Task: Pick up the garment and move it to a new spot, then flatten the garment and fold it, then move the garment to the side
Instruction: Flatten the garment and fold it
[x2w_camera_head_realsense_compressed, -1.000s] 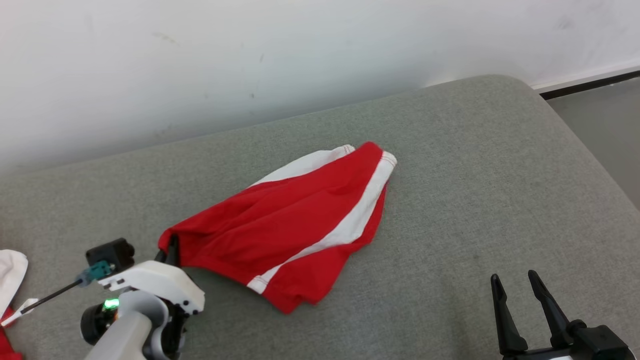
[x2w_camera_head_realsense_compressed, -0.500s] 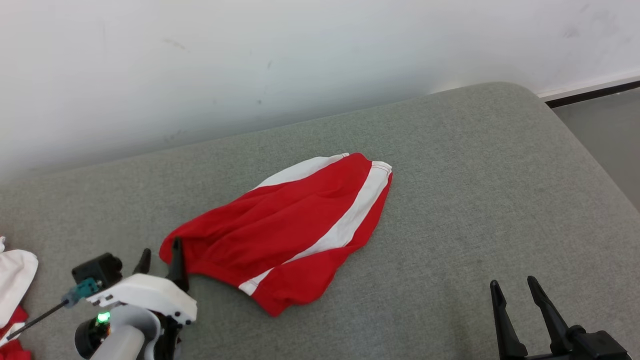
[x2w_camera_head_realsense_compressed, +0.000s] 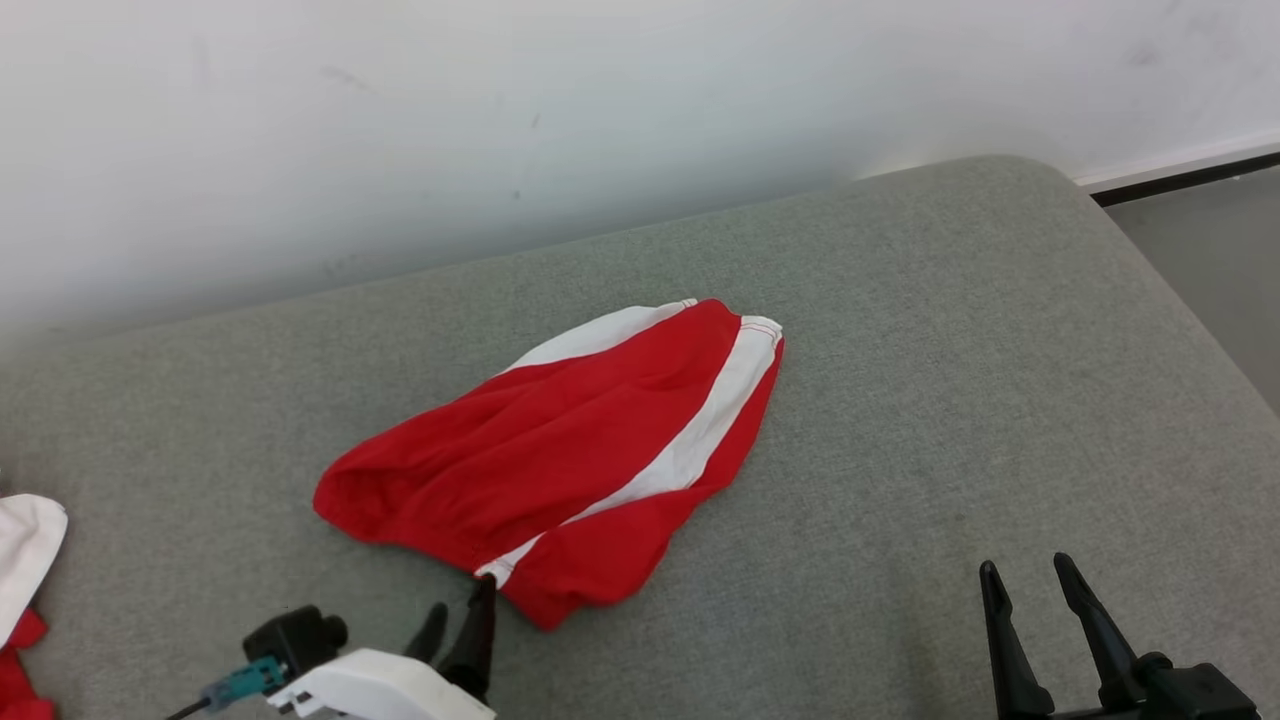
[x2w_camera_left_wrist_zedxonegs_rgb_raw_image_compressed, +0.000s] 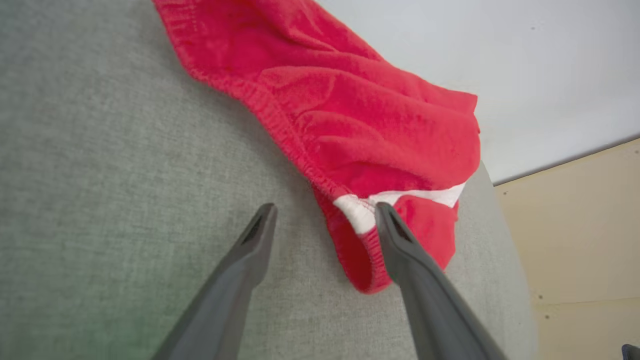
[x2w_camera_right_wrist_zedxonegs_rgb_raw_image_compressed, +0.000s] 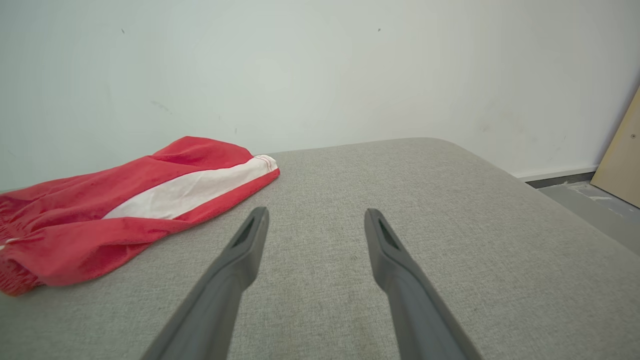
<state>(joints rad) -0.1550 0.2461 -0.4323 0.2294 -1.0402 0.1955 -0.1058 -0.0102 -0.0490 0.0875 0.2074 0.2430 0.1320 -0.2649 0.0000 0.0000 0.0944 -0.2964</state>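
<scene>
So the red shorts (x2w_camera_head_realsense_compressed: 560, 470) with the white side stripe are lying roughly mid-cushion on the grey sofa seat (x2w_camera_head_realsense_compressed: 950, 350). The elastic waistband is pointing back toward the robot and the leg hems toward the wall.

The left gripper (x2w_camera_head_realsense_compressed: 462, 598) is sitting wide open and empty at the near end of the waistband, right where the stripe ends. In the left wrist view one finger is touching or overlapping that white bit, and the other is hanging over bare upholstery. The right gripper (x2w_camera_head_realsense_compressed: 1025, 565) is also spread open, holding nothing, parked well off to the side.

What's worrying me is that the fabric is lining up beside one finger rather than between the two. If it's closing from here, I'm guessing it's either shoving the waistband along or nipping just the top layer. Then the shorts are bunching up instead of lifting clean. Going too low risks pinching the soft seat cover too.

Compared with a second ago, that left claw was clamped on the far-left corner of the waistband and holding it up a bit. Now it's let go, the corner is lying flat, and the claw has slid along to the stripe. The right one isn't budging.
</scene>
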